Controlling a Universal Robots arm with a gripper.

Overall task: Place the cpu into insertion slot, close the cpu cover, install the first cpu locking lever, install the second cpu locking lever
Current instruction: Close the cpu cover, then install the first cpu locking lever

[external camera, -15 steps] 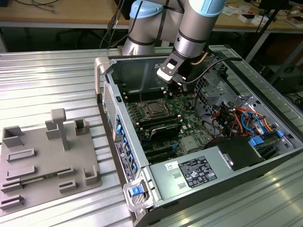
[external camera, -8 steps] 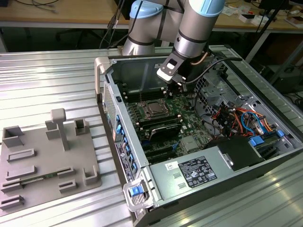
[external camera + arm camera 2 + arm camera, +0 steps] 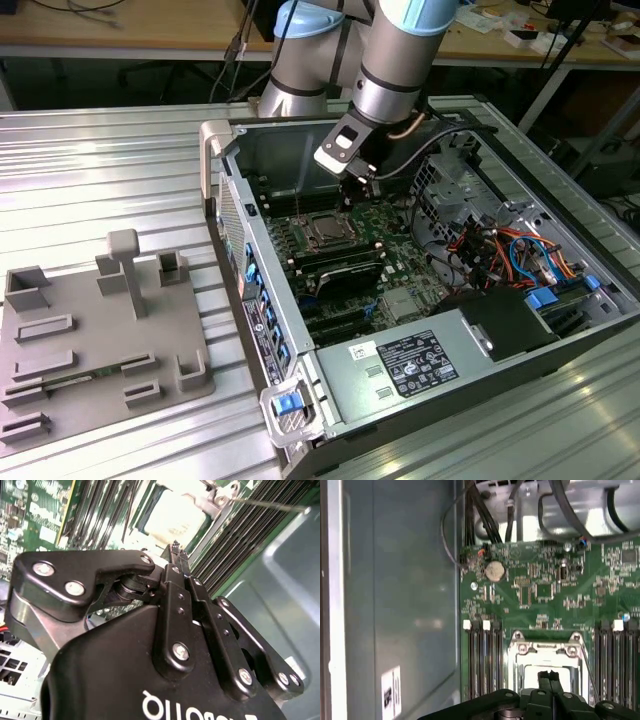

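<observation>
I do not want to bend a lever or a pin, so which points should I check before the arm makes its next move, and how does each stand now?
1. The cpu lies in the insertion slot: ok, its bright top shows through the window.
2. The cpu cover is down: ok, it looks flat in the first wrist view.
3. The gripper carries nothing: ok, its fingers are shut together.
4. The gripper is above the slot: ok in both wrist views.
5. The locking lever is latched: not ok, the thin rod seems to jut away from the cover.
6. The other lever is latched: cannot tell.
</observation>
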